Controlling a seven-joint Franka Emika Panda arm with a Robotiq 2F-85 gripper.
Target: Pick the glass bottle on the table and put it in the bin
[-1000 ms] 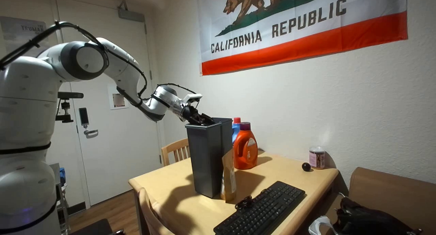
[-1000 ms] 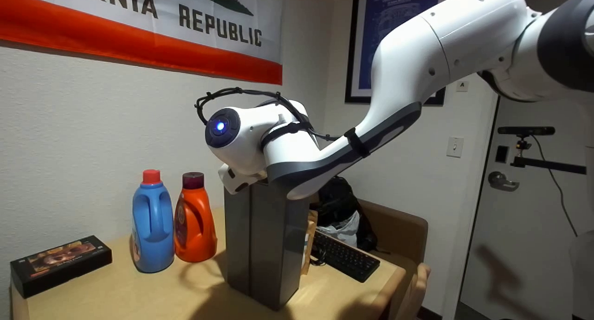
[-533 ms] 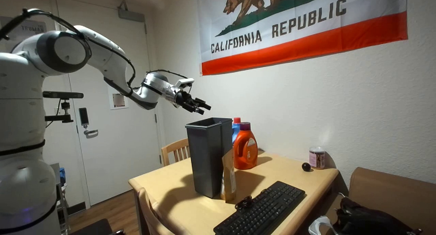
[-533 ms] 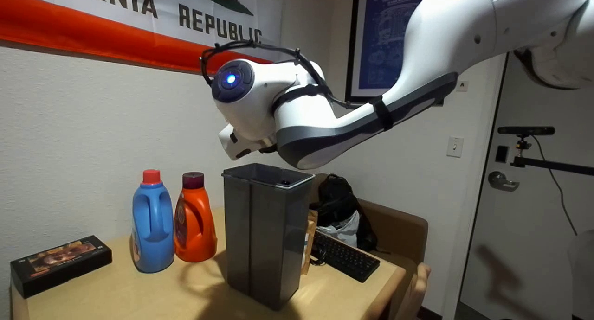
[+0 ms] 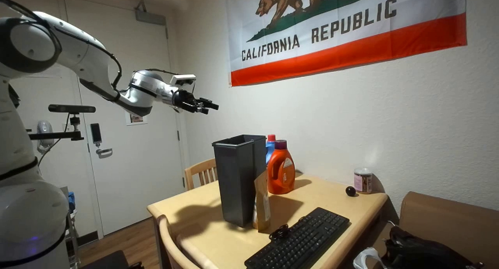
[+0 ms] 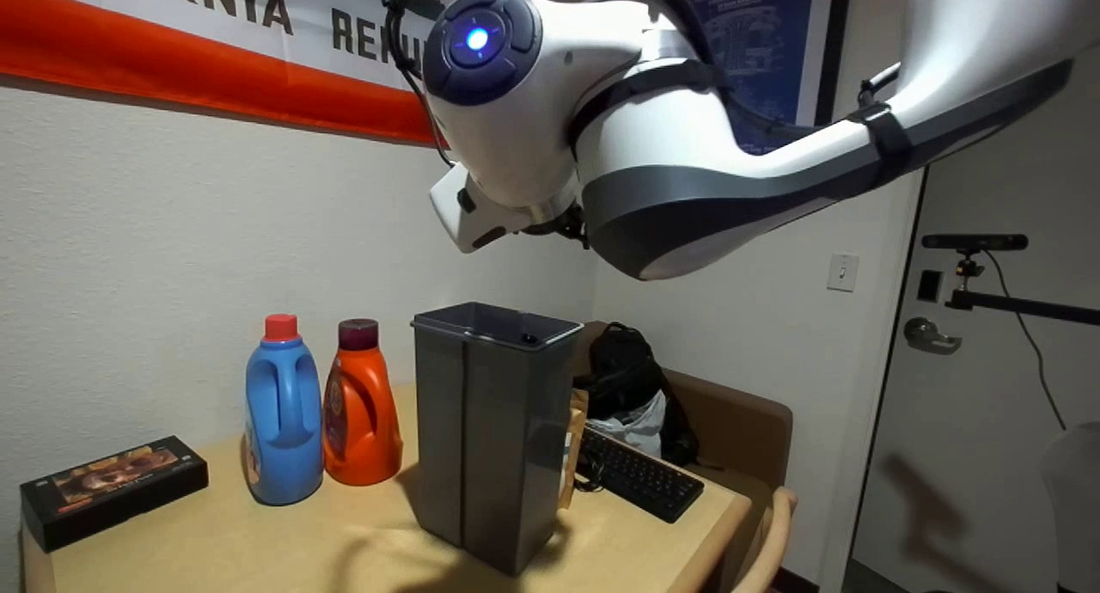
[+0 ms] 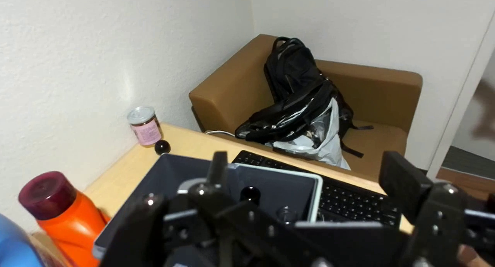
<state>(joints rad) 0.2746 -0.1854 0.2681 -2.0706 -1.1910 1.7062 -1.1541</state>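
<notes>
— How do things stand with you?

— My claw point(image 5: 211, 108) has its fingers point(image 7: 400, 177) spread well apart, and I hold it higher than the rim of the bin point(image 5: 236, 183) and apart from it.

— And the glass bottle?

— The wrist view lets me look down into the bin, though my fingers cover part of it. In there I make out a dark round top point(image 7: 250, 194) and, near it, a clear ring-like shape point(image 7: 286, 213). One of them may be the glass bottle; I cannot tell for certain.

— What is around the bin?

— It stands upright on the table point(image 5: 229, 242). A brown paper pouch point(image 5: 262, 207) is just beside it, and a black keyboard point(image 5: 304, 238) lies near, its cable point(image 5: 279, 232) bunched at one side. In an exterior view I see an orange detergent jug point(image 6: 363, 430) with a maroon cap next to a blue detergent jug point(image 6: 285, 438) with a red cap; a flat black box point(image 6: 112, 500) lies past the blue one.

— And toward the wall point(image 5: 312, 117)?

— A jar point(image 7: 147, 132) with a pink label and a silvery lid, with a glossy black ball point(image 7: 162, 147) just beside it. A California flag point(image 5: 351, 41) hangs on the wall above the table. Over the table's edge, a black backpack point(image 7: 290, 73) rests on a brown upholstered seat point(image 7: 222, 96), a whitish plastic bag point(image 7: 327, 148) against it.
</notes>
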